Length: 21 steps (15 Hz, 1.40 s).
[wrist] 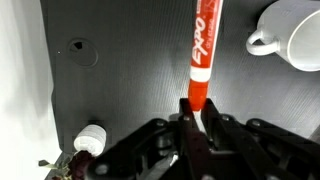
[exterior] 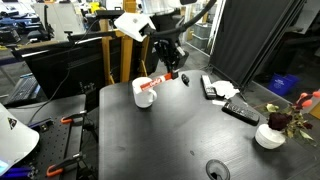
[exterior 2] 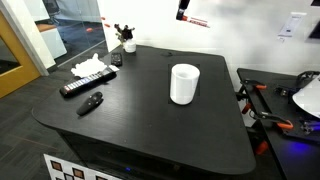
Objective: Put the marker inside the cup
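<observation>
— Where's the marker (wrist: 203, 45)?
— Up off the counter (wrist: 120, 80), with its red end pinched between the fingers (wrist: 184, 125). In the wrist view the cup (wrist: 292, 35) stands off to one side of it, not underneath.
— So it's mid-carry?
— I'd say so. Next it needs centring over the cup's mouth, tip down, then lowering before the fingers let go.

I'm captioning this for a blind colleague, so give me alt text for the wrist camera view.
The gripper holds a red marker by one end, its length pointing away over a dark table. A white cup stands at upper right, apart from the marker; a small white vase sits at lower left.
</observation>
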Available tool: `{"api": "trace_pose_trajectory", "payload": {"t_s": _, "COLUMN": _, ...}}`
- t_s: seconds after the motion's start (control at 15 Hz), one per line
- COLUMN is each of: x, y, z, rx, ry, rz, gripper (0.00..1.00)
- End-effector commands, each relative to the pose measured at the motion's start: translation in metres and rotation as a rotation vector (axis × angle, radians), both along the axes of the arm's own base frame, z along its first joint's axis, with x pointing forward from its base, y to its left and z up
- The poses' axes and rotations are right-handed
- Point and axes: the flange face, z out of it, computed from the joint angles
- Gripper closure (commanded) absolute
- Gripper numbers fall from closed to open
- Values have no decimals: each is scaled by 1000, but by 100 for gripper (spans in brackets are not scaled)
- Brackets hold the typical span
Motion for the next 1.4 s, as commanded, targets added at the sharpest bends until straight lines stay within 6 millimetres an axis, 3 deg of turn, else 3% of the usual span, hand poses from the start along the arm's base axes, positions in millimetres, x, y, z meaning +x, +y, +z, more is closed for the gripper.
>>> {"api": "trace_pose_trajectory", "payload": {"t_s": 0.0, "x": 0, "y": 0, "z": 1, "rx": 0, "ry": 1, "rz": -1, "gripper": 84}}
{"api": "trace_pose_trajectory", "payload": {"t_s": 0.07, "x": 0, "y": 0, "z": 1, "rx": 0, "ry": 1, "rz": -1, "gripper": 96}}
{"api": "trace_pose_trajectory", "payload": {"t_s": 0.67, "x": 1, "y": 28, "z": -4, "rx": 165, "ry": -80, "rz": 321, "gripper": 96}}
{"api": "trace_pose_trajectory", "payload": {"t_s": 1.33, "x": 4, "y": 28, "z": -23, "rx": 318, "ry": -254, "rz": 686, "gripper": 96}}
